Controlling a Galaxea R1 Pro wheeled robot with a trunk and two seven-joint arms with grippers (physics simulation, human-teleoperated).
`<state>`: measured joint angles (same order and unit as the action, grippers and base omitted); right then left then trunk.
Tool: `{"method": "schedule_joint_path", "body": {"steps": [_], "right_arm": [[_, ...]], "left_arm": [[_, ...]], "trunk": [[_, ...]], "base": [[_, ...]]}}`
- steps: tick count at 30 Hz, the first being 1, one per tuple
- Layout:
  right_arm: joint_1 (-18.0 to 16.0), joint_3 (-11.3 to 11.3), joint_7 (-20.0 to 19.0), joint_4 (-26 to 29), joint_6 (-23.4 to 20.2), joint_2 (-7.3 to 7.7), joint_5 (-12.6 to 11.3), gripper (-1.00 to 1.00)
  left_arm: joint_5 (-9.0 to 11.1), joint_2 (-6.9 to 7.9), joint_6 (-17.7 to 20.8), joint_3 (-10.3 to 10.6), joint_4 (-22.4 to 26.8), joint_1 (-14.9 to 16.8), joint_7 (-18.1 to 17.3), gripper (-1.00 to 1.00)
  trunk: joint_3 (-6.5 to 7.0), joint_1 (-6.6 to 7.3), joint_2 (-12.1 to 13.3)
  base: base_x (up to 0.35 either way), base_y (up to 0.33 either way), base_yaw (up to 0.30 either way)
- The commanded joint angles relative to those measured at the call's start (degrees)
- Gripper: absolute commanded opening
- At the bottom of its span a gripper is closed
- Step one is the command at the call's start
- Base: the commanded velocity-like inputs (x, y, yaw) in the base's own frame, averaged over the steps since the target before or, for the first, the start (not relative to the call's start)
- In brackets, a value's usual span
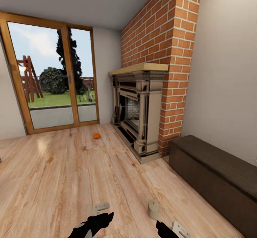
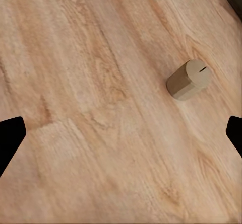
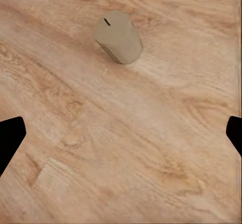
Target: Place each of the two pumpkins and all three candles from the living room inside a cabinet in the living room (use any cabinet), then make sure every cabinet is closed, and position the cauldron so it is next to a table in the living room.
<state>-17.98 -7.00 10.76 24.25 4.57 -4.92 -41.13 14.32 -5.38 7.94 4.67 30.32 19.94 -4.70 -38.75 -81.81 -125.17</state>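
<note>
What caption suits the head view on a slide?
Living room: a candle stands on the wood floor between both arms, a pumpkin lies near the fireplace, closed cabinet at right.

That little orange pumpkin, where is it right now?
In the head view the pumpkin sits on the wooden floor, far ahead of the robot, between the glass door and the fireplace.

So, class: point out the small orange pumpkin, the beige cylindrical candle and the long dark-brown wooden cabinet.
small orange pumpkin [image 1: 96,135], head view, middle of its body.
beige cylindrical candle [image 1: 153,209], head view, its upright side.
long dark-brown wooden cabinet [image 1: 214,159], head view, its flat top.
</note>
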Motion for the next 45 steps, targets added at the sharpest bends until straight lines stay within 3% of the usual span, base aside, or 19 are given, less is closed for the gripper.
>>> {"method": "schedule_joint_path", "body": {"steps": [1, 7, 19, 26, 45], "right_arm": [[0.0, -0.5, 0.4, 0.0, 0.2, 0.28, -1.2, 1.0], [0.0, -0.5, 0.6, -0.1, 0.1, 0.84, -2.5, 1.0], [0.0, -0.3, 0.7, -2.9, 0.1, 2.03, -2.6, 1.0], [0.0, 2.7, 0.6, -2.9, 0.1, 2.1, -2.5, 1.0], [0.0, 3.2, 0.3, -2.8, 0.2, 2.61, -2.6, 1.0]], "left_arm": [[0.5, 0.02, 0.3, 0.1, 0.1, 0.0, 0.0, 1.0], [0.6, 0.02, 0.3, 0.1, 0.1, 0.0, 0.0, 1.0], [0.6, 0.02, 0.3, 0.1, 0.1, 0.0, 0.0, 1.0], [0.7, 0.02, 0.3, 0.1, 0.1, 0.0, 0.0, 1.0], [0.7, 0.02, 0.4, -0.3, 0.1, 0.0, 0.0, 1.0]], "trunk": [[-0.16, 0.01, 0.0], [-0.72, 0.01, 0.0], [-1.87, 0.01, 0.0], [-2.53, 0.01, 0.0], [-4.17, 0.01, 0.0]], "base": [[0.0, 0.0, -0.037], [0.0, 0.0, -0.011], [0.0, 0.0, 0.0], [0.0, 0.0, 0.002], [0.0, 0.103, -0.093]]}}
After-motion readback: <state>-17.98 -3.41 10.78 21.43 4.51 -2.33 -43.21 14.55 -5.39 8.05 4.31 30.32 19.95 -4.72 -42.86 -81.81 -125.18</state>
